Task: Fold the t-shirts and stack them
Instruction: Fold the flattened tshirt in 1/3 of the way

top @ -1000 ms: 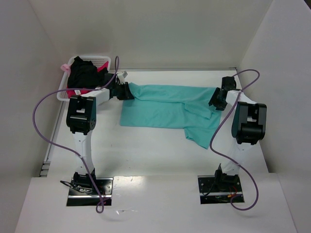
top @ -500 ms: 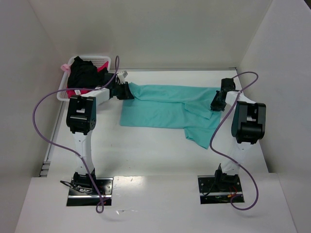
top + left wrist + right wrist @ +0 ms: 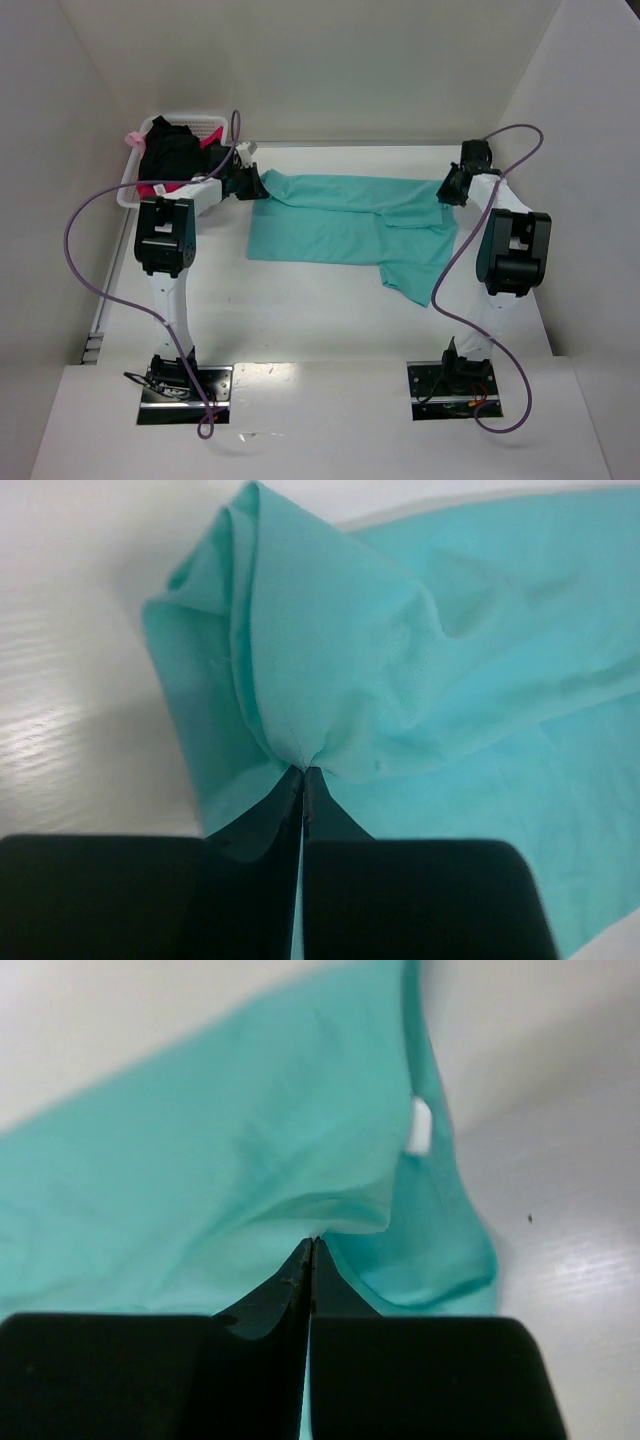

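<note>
A teal-green t-shirt (image 3: 350, 225) lies spread across the middle of the table, partly folded. My left gripper (image 3: 258, 187) pinches its far left corner, jaws shut on a bunched fold of cloth (image 3: 300, 750). At the far right corner my right gripper (image 3: 447, 192) is shut on the shirt's edge (image 3: 320, 1222), near the small white neck label (image 3: 420, 1125). A black t-shirt (image 3: 172, 155) and a pink-red t-shirt (image 3: 155, 189) lie heaped in the basket.
The white lattice basket (image 3: 205, 124) stands at the back left by the wall. White walls close in the table at the back and both sides. Purple cables (image 3: 80, 225) loop off both arms.
Both grippers have closed on the teal shirt's far corners. The right gripper has moved toward the back wall; the left has shifted slightly back, pulling the cloth with it.
</note>
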Controlling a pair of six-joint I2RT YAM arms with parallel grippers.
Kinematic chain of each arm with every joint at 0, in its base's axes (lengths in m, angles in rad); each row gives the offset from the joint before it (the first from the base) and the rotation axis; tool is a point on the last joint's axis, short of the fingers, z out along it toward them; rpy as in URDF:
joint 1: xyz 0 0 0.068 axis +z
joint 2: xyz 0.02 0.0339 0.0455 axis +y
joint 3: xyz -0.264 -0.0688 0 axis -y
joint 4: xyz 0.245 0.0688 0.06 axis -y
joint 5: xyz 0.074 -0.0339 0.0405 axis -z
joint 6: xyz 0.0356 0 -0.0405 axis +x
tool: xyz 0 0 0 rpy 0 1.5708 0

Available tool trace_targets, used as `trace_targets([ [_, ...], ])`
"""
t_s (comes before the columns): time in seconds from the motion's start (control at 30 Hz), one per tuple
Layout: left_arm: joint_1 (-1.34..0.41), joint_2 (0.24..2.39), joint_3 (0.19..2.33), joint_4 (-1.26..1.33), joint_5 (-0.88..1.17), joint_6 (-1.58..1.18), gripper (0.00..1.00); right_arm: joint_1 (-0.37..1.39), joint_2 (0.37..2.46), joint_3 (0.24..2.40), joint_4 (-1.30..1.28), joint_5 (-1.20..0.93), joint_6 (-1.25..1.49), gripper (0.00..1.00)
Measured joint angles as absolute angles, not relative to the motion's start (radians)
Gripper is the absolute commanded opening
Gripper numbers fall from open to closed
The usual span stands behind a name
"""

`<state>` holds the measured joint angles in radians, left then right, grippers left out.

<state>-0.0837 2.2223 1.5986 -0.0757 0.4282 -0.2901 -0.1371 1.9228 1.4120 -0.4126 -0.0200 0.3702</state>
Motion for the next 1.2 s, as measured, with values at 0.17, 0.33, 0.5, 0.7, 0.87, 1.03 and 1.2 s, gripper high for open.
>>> trace_targets([
  [0.17, -0.074, 2.204, 1.637, -0.084, 0.389, -0.290, 0.00, -0.137, 1.922, 1.522, -0.403, -0.042, 0.382, 0.00],
  [0.33, -0.067, 2.177, 1.688, -0.094, 0.353, -0.290, 0.00, -0.137, 1.922, 1.554, -0.405, -0.052, 0.386, 0.00],
  [0.5, -0.067, 2.175, 1.781, -0.107, 0.337, -0.290, 0.00, -0.138, 1.935, 1.618, -0.413, -0.059, 0.389, 0.00],
  [0.7, -0.067, 2.176, 1.905, -0.112, 0.323, -0.289, 0.00, -0.143, 2.001, 1.769, -0.409, -0.068, 0.391, 0.00],
  [0.87, -0.067, 2.178, 1.919, -0.122, 0.310, -0.287, 0.00, -0.144, 2.038, 1.818, -0.412, -0.079, 0.392, 0.00],
  [1.03, -0.067, 2.200, 1.920, -0.138, 0.291, -0.285, 0.00, -0.144, 2.074, 1.832, -0.413, -0.100, 0.392, 0.00],
  [1.2, -0.067, 2.217, 1.910, -0.150, 0.258, -0.268, 0.00, -0.144, 2.085, 1.827, -0.411, -0.122, 0.392, 0.00],
])
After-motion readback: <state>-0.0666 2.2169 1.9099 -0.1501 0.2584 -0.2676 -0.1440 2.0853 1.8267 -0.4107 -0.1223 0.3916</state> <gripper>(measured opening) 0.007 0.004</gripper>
